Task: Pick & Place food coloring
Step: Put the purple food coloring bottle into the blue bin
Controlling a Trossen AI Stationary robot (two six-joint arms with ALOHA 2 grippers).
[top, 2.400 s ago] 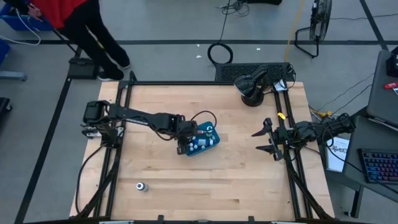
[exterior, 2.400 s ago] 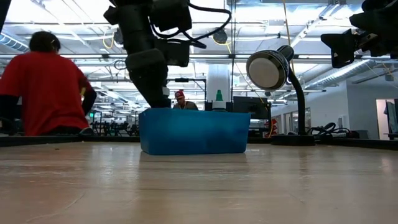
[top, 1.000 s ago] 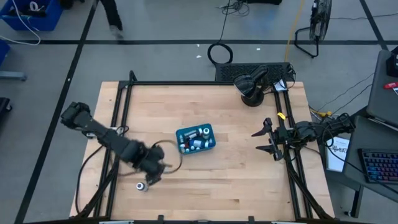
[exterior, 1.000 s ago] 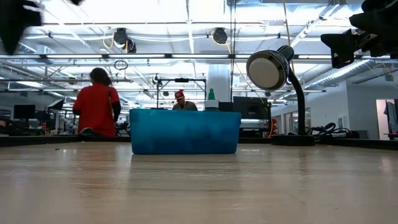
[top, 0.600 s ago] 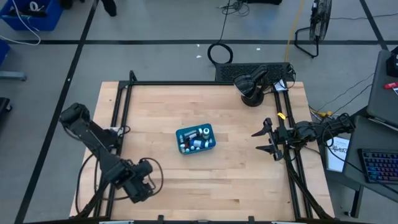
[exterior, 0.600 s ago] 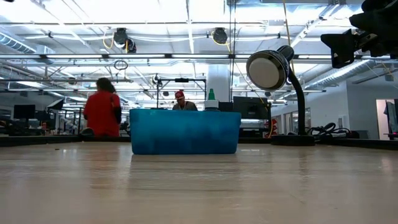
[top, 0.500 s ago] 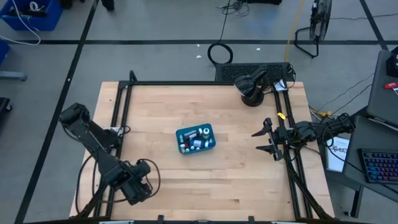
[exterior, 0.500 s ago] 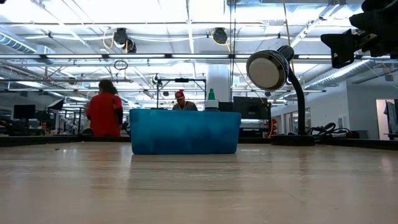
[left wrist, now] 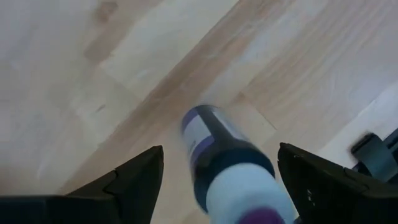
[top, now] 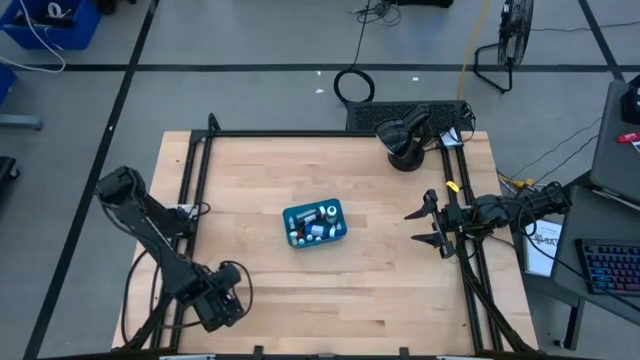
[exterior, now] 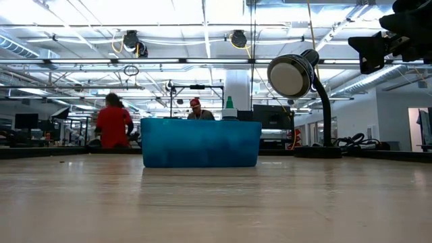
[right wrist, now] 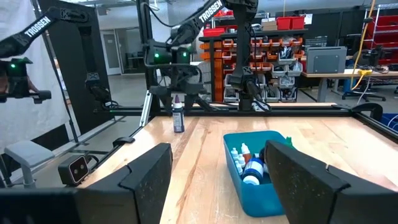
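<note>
A dark food coloring bottle (left wrist: 217, 155) with a white cap stands upright on the wooden table near its front left corner; the right wrist view also shows the bottle (right wrist: 178, 116). My left gripper (top: 224, 304) hangs over it, open, fingers pointing down, one on each side of the bottle without touching it; it hides the bottle in the high view. Several small bottles (top: 315, 226) lie in the teal tray (top: 287, 214) at mid-table. My right gripper (top: 418, 226) waits open at the right edge.
A black desk lamp (top: 405, 135) stands at the far right corner of the table. Black frame rails run along the left and right table edges. Bare wood lies between the tray and the left gripper. A person in red (exterior: 113, 121) is far behind the table.
My left gripper has swung toward the table's near left corner and come over the standing bottle, which it now covers in the high view. The bottle has stayed in place, but the tray has shifted and turned a little. The person in red has walked across the room behind.
</note>
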